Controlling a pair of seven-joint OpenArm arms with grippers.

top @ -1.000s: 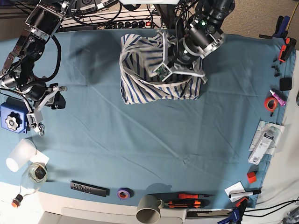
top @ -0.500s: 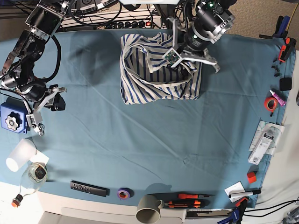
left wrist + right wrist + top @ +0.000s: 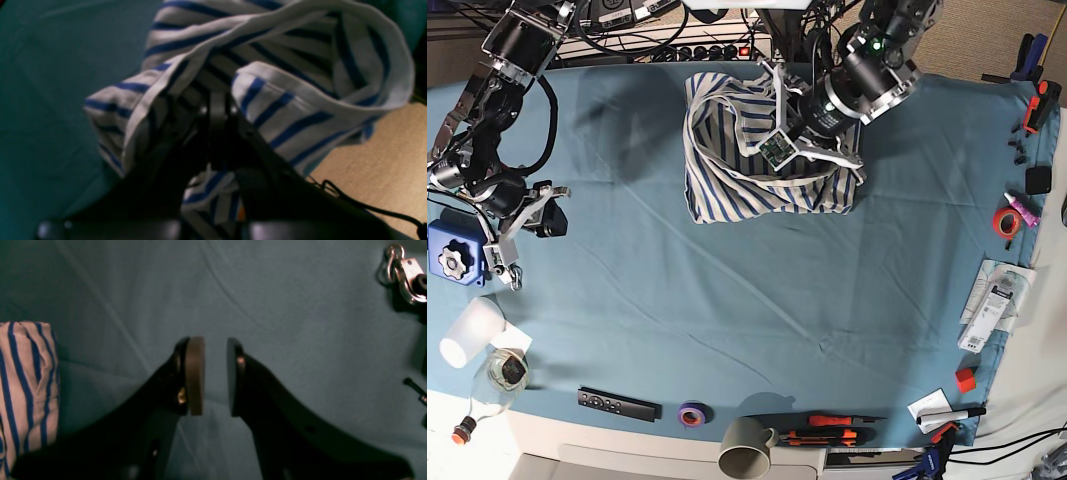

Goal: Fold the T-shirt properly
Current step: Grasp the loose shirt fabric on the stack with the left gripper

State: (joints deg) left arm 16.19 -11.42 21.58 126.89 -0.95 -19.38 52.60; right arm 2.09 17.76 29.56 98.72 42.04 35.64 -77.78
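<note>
The T-shirt (image 3: 727, 170), white with blue stripes, lies bunched in a rough square at the back middle of the teal cloth (image 3: 727, 300). My left gripper (image 3: 779, 128) hovers over its upper right part. In the left wrist view that gripper (image 3: 217, 108) is shut on a raised fold of the T-shirt (image 3: 293, 110), and fabric drapes around both fingers. My right gripper (image 3: 509, 262) hangs far to the left, away from the shirt. In the right wrist view its fingers (image 3: 195, 373) stand slightly apart with nothing between them, and a corner of the T-shirt (image 3: 26, 373) shows at the left edge.
A blue device (image 3: 452, 255), a white cup (image 3: 467, 332) and a glass bottle (image 3: 497, 372) sit at the left edge. Along the front lie a remote (image 3: 617, 404), a purple tape roll (image 3: 692, 413), a grey mug (image 3: 747, 450) and screwdrivers (image 3: 832, 428). Small tools and red tape (image 3: 1005, 220) line the right edge.
My left gripper drew the held fabric toward the back right, then came forward and left again, shifting the shirt's top layer. The right arm has not moved.
</note>
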